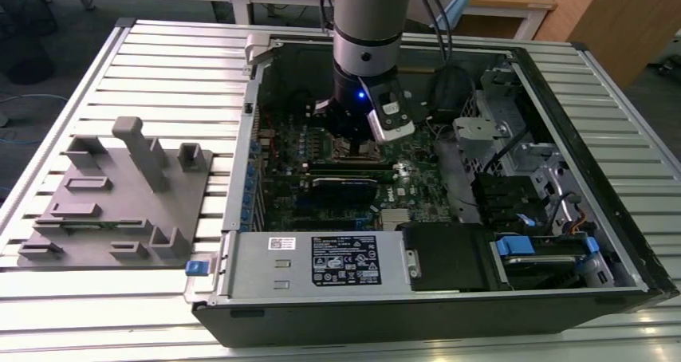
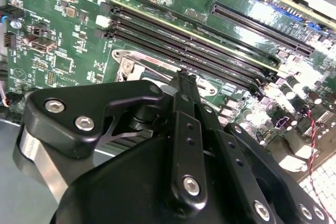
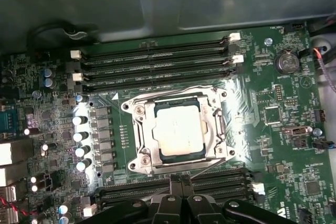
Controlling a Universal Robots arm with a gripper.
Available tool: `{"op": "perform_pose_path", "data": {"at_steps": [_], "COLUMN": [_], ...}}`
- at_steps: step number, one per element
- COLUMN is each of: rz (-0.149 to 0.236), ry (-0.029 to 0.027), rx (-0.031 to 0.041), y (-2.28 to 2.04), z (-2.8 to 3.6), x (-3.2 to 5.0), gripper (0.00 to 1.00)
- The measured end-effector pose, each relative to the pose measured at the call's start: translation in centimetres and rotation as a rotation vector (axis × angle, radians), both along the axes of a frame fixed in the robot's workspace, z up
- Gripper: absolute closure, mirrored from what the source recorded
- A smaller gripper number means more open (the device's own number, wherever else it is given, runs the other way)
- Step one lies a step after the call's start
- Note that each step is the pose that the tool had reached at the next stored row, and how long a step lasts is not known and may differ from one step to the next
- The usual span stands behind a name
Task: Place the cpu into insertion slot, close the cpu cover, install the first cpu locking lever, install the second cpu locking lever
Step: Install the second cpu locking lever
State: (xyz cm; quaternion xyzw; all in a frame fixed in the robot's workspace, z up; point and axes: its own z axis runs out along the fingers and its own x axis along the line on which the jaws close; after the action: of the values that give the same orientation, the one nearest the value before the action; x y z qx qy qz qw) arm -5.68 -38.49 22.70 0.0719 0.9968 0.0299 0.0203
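Black, with its two fingers pressed together into one thin blade, the tool [image 3: 181, 179] is clenched and grasps nothing. In both wrist views its tip hangs just at the edge of the thin square silver-grey metal cpu cover [image 3: 177, 129], on the side nearest to the tool. I cannot tell if the tip touches the frame or the thin wire lever [image 3: 202, 167] that runs there.

Straight ahead of the tool tip, the small flat square cpu with silvery-grey metal top [image 3: 176, 129] lies inside the square insertion slot [image 3: 157, 156] on the green circuit board [image 3: 273, 145]. The cover is lying flat around the cpu, and the chip shows through its large cut-out.

Beyond the socket from the tool lie long narrow black memory slots [image 3: 157, 64]; more such slots [image 3: 220, 179] are directly under the tool.

In the exterior view the grey arm [image 1: 368, 35] stands upright inside the open black computer case [image 1: 596, 163], which rests on a ribbed metal table [image 1: 159, 67]. A grey plastic fixture block [image 1: 117, 194] sits well apart from the tool, on the exterior view's left.
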Motion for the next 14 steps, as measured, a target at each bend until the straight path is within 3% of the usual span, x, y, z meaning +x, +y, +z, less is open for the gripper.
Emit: {"op": "perform_pose_path", "data": {"at_steps": [6,14], "rz": [0.004,0.004], "ry": [0.0000,-0.0001], "rx": [-0.0001,-0.0002], "y": [-0.01,0.00], "z": [-0.40,-0.46], "x": [-0.23,-0.33], "gripper": [0.89,0.89]}}
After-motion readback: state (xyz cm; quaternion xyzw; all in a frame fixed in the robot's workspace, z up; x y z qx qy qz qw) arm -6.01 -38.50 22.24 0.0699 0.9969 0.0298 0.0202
